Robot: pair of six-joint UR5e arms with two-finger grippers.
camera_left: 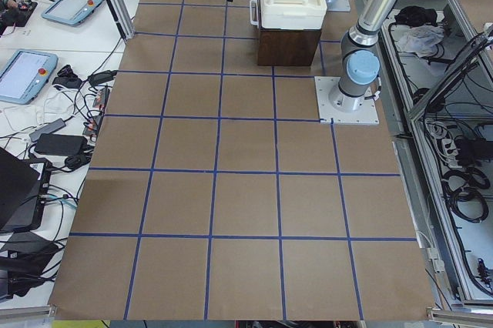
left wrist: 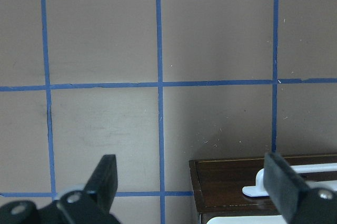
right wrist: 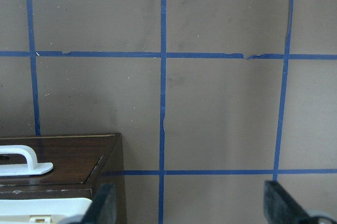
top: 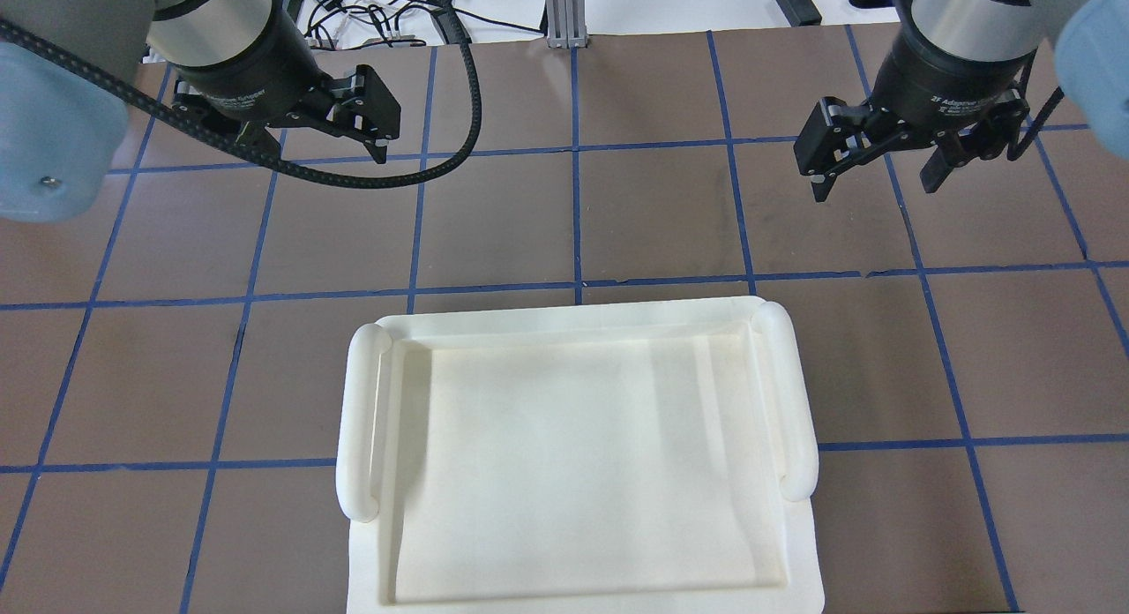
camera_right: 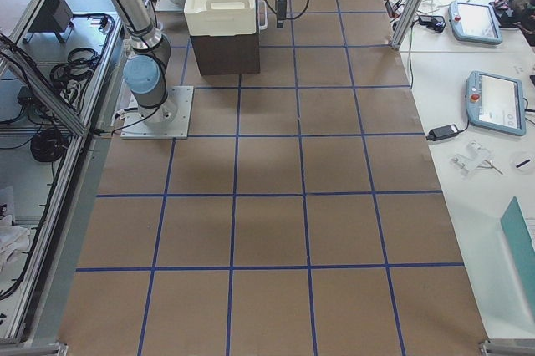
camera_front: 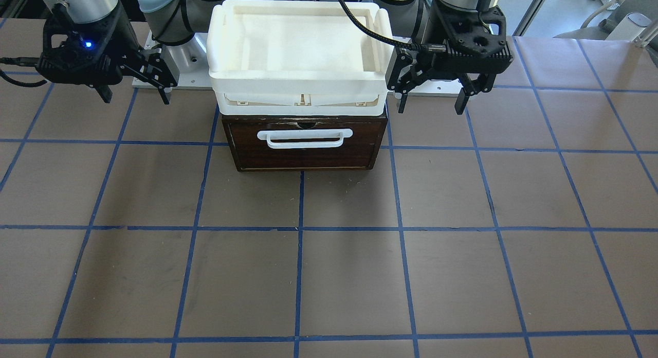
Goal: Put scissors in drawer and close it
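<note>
The drawer (camera_front: 308, 157) is shut, with its dark brown front and white bar handle (camera_front: 306, 138) facing the table's middle. No scissors show in any view. My left gripper (camera_front: 432, 103) is open and empty, hovering beside the drawer unit; its wrist view shows the drawer's front corner (left wrist: 226, 174) between the spread fingers. My right gripper (camera_front: 133, 96) is open and empty on the unit's other side, and its wrist view shows the other front corner (right wrist: 68, 155). From overhead, the left gripper (top: 317, 146) and the right gripper (top: 875, 180) hang beyond the unit.
A white plastic tray (camera_front: 298, 80) sits on top of the drawer unit and hides it from overhead, where only the tray shows. The brown table (camera_front: 329, 275) carries a blue tape grid. Operator tablets and cables lie on side benches (camera_left: 31, 74).
</note>
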